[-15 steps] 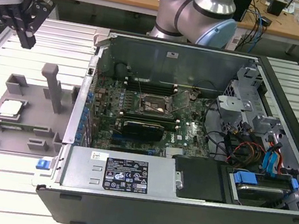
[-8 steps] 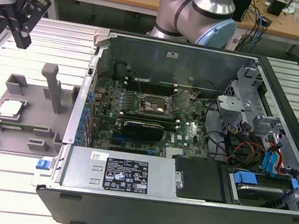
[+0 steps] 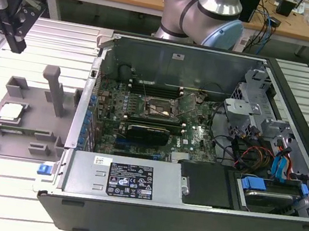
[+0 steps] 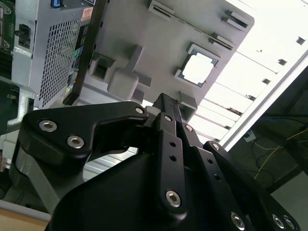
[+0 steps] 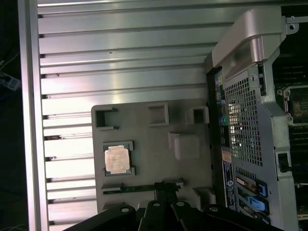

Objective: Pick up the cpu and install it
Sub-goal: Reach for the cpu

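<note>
The cpu [image 3: 11, 112], a small square chip with a silvery top, lies flat in a recess of the grey plastic tray [image 3: 27, 130] at the exterior view's left. Both wrist views show the cpu [image 4: 198, 68] [image 5: 117, 159] from above on the tray [image 4: 144, 29] [image 5: 149, 159]. My black gripper [image 3: 17, 44] hangs in the air over the tray, well above it and apart from the chip. The gripper [image 4: 167, 102] [image 5: 166, 184] is shut with nothing held. The black cpu socket [image 3: 158, 109] sits in the motherboard inside the open computer case [image 3: 187, 204].
An upright grey post [image 3: 55, 90] rises from the tray close to the case's side wall [image 3: 84, 110]. Inside the case are a dark expansion card [image 3: 148, 132], cables [image 3: 243, 151] and a blue-handled drive bay [image 3: 263, 190]. The slatted metal table [image 3: 6, 185] surrounds everything.
</note>
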You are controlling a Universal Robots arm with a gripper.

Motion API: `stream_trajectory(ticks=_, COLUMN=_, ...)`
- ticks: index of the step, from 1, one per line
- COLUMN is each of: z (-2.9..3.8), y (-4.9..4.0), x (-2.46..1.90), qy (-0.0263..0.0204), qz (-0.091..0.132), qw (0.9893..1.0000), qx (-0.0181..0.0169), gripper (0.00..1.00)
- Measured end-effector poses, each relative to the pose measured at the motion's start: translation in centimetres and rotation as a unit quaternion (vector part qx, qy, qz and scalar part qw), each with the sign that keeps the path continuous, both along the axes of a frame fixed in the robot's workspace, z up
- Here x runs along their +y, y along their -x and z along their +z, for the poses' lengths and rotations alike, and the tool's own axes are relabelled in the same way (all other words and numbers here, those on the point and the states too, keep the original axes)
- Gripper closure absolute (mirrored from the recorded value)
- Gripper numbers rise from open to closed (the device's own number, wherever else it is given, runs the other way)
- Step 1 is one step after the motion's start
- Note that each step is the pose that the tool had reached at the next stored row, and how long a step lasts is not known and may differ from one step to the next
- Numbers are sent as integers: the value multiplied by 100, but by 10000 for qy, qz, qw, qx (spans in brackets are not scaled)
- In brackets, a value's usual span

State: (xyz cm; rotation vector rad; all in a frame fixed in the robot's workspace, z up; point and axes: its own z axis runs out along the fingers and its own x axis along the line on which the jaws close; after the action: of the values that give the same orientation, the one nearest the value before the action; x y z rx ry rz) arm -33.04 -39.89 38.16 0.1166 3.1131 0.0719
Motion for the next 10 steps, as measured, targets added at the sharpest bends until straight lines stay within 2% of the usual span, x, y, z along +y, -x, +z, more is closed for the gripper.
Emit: stream_trajectory(ticks=10, z=-20, y=81, x=0, qy=0, qz=0, qw=10000, qx=-1, gripper=89)
